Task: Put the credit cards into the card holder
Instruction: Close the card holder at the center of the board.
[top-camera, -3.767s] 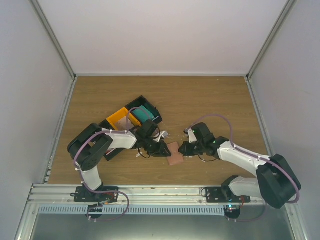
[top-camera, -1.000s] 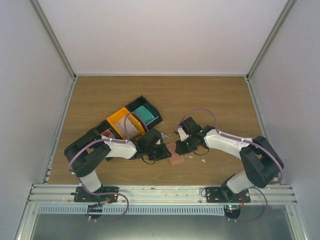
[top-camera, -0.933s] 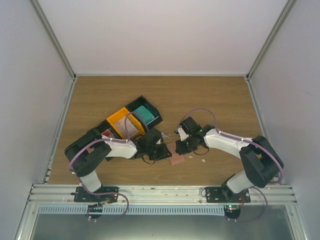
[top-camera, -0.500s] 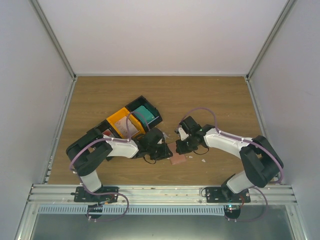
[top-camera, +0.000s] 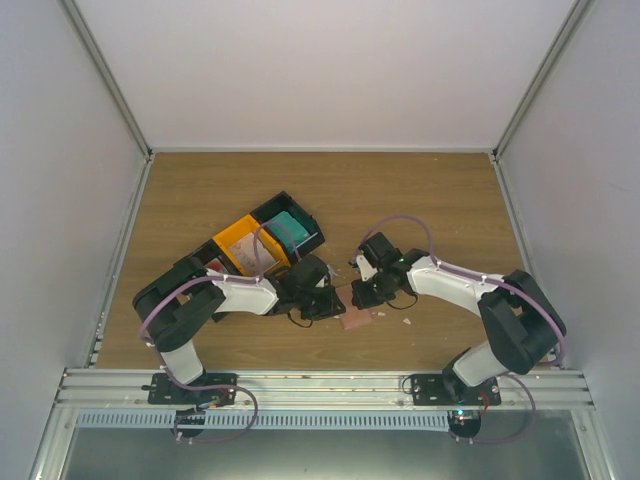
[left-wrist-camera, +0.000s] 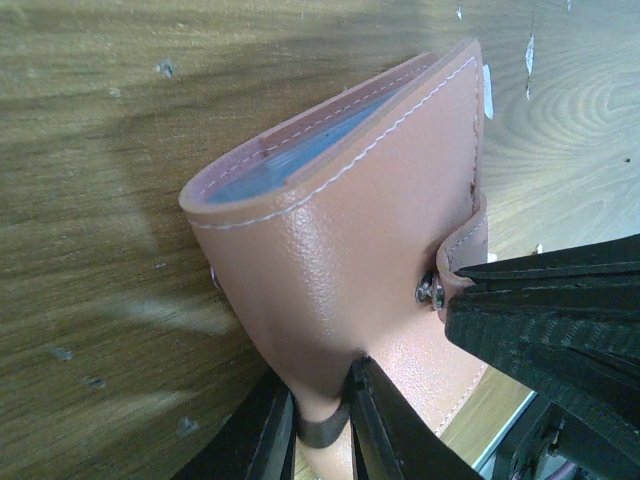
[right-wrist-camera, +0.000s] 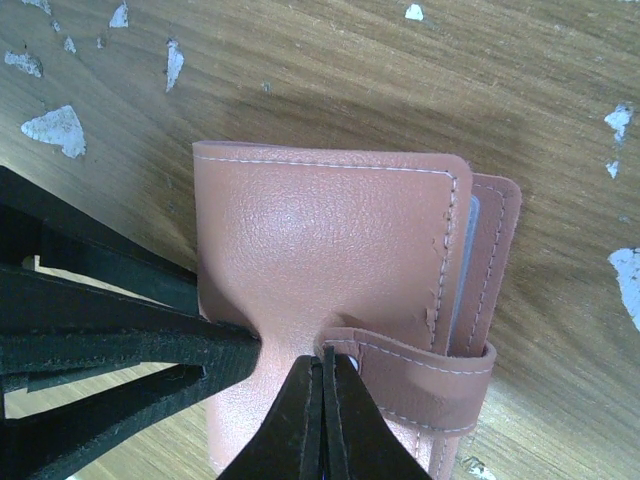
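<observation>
The salmon-pink card holder (top-camera: 352, 319) lies between my two grippers near the table's middle. In the left wrist view the card holder (left-wrist-camera: 340, 210) is lifted on one side, and the edges of bluish clear plastic sleeves show inside its fold. My left gripper (left-wrist-camera: 322, 388) is shut on a pinched fold of the leather. My right gripper (right-wrist-camera: 325, 357) is shut on the end of the holder's snap strap (right-wrist-camera: 435, 378). From above, the left gripper (top-camera: 328, 300) and right gripper (top-camera: 359, 293) almost meet. A teal object lies in a black bin.
An orange bin (top-camera: 244, 246) and black bins (top-camera: 305, 222) stand just behind the left arm. Small white scraps (right-wrist-camera: 58, 128) (top-camera: 407, 321) are scattered on the wood round the holder, some near the right gripper. The cell's side walls stand on both sides.
Since the earliest frame the right arm has folded in and its gripper moved up-left onto the holder. Over the last second both grippers hold almost still.
</observation>
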